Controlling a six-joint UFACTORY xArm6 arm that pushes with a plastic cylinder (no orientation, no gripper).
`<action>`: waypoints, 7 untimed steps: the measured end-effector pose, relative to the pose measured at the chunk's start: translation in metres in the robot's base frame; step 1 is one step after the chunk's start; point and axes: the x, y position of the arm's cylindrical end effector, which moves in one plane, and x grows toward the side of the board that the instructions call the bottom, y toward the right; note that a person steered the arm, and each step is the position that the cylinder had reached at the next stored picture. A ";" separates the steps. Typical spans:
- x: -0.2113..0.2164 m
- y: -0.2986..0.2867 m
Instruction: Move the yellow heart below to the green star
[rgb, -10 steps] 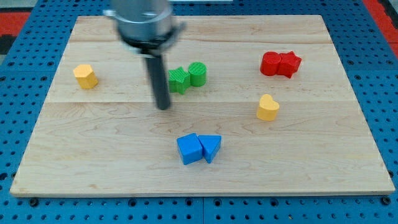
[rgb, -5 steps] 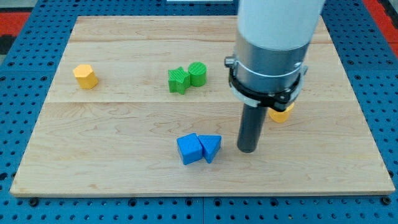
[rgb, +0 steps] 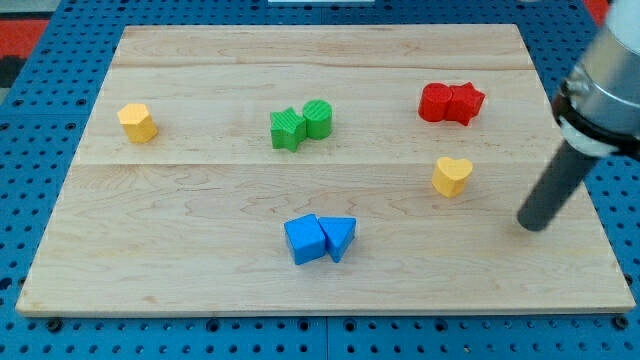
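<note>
Closest to you, near the view's bottom, sit a blue cube (rgb: 304, 240) and a blue triangle (rgb: 339, 237), touching side by side on the wooden board (rgb: 200, 240). Off at the view's right, my tip (rgb: 534, 226) rests on the board, well clear of the blue pair and down-right of the yellow heart (rgb: 452, 175). No jaws on this rig, just a straight dark rod, so there's nothing to spread or pinch.

The yellow heart sits right of centre, apart from everything. Its lobes face the view's top and its point aims down, so its long axis runs roughly up and down the view as far as you can tell.

Further back, the green star (rgb: 288, 128) touches a green cylinder (rgb: 318, 118) on its right, well left of the heart. A yellow hexagon (rgb: 137, 122) sits alone far left. Two red blocks (rgb: 451, 102) touch near the top right; their shapes are hard to make out.
</note>
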 end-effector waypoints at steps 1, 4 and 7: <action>-0.040 -0.013; -0.033 -0.160; -0.049 -0.046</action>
